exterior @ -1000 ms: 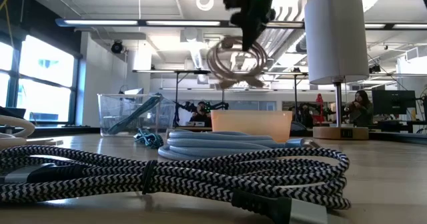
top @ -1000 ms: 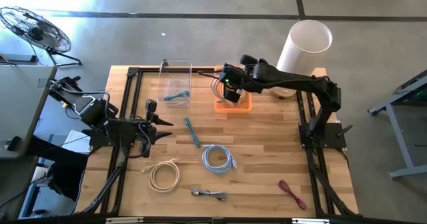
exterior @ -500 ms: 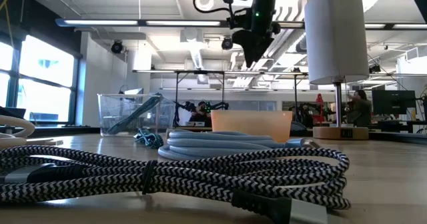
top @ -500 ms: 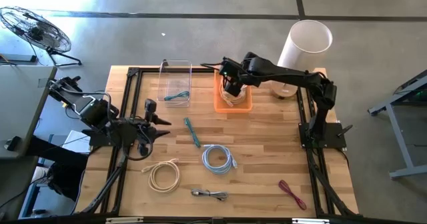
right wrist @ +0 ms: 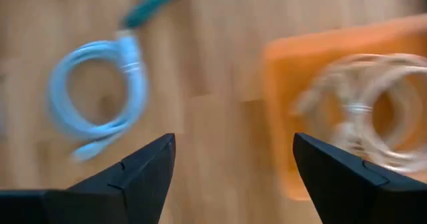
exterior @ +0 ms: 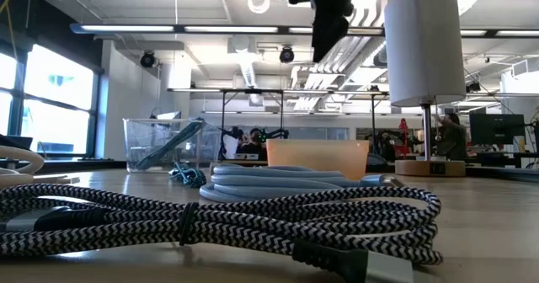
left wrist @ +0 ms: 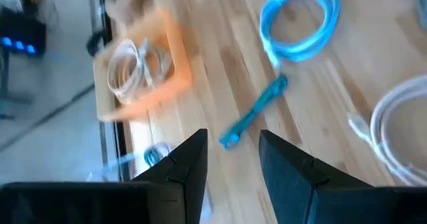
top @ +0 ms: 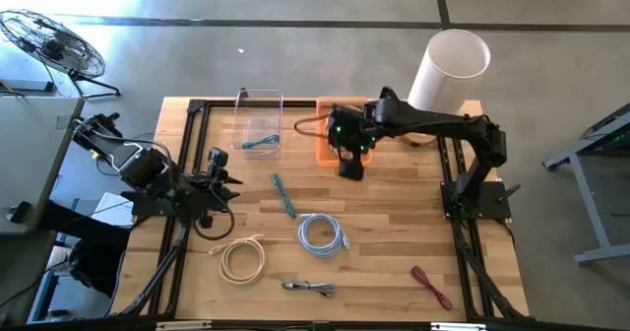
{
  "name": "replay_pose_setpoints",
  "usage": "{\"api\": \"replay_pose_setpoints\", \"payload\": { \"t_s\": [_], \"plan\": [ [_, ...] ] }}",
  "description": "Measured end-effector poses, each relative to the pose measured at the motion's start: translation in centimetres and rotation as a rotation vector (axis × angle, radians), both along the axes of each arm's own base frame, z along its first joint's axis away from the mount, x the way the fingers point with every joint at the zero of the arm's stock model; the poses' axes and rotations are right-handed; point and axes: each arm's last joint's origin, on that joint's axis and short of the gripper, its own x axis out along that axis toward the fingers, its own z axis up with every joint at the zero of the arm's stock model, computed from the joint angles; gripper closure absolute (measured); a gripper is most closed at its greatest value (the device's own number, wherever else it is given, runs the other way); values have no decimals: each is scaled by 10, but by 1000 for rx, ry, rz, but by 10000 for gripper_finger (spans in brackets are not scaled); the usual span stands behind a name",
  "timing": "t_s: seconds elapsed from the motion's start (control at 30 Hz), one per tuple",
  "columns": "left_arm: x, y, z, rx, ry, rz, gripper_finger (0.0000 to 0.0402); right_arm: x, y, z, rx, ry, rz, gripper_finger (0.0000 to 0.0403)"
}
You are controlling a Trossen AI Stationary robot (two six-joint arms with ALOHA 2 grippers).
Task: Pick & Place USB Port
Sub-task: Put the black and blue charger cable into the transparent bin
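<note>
No text, label or number is legible anywhere.

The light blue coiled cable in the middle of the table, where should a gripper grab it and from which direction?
Probably straight down from above, pinching across one side of the ring. The light blue cable lies flat on the wooden table as an open loop with a hollow centre, so one finger can drop inside and one outside. The open right gripper is the nearer one.

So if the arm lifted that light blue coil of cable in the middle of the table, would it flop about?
Probably a little. The light blue cable coil looks bundled in neat loops, so it would likely lift as one ring. Its loose plug end could dangle. It seems thin, so probably light.
</note>
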Motion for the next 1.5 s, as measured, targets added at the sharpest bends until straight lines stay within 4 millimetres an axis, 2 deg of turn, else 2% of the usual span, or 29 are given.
{"api": "replay_pose_setpoints", "payload": {
  "t_s": [0.13, 0.23, 0.33, 0.5, 0.7, 0.9, 1.07, 1.3, 1.5],
  "plan": [
    [3, -2, -8, 6, 64, 6, 271, 0, 24, 2, 30, -1, 75, 107],
    [12, -1, -24, 76, 175, -36, 271, -1, 38, 3, 32, 14, 115, 107],
    [25, 2, -42, 81, 329, -115, 271, -2, 50, 2, 50, 30, 157, 107],
    [59, 22, -63, 134, 481, -205, 271, -4, 59, 2, 67, 53, 143, 107],
    [100, 56, -79, 92, 481, -396, 271, -10, 70, 1, 91, 104, 109, 107],
    [118, 81, -101, 45, 570, -546, 271, -20, 85, 1, 111, 191, 71, 107],
    [132, 90, -117, 2, 585, -590, 271, -34, 96, 7, 99, 240, 7, 107],
    [157, 91, -139, 37, 554, -646, 271, -54, 111, 21, 12, 219, -67, 107],
    [168, 91, -165, -5, 636, -654, 271, -68, 120, 31, -53, 190, -99, 107]
  ]
}}
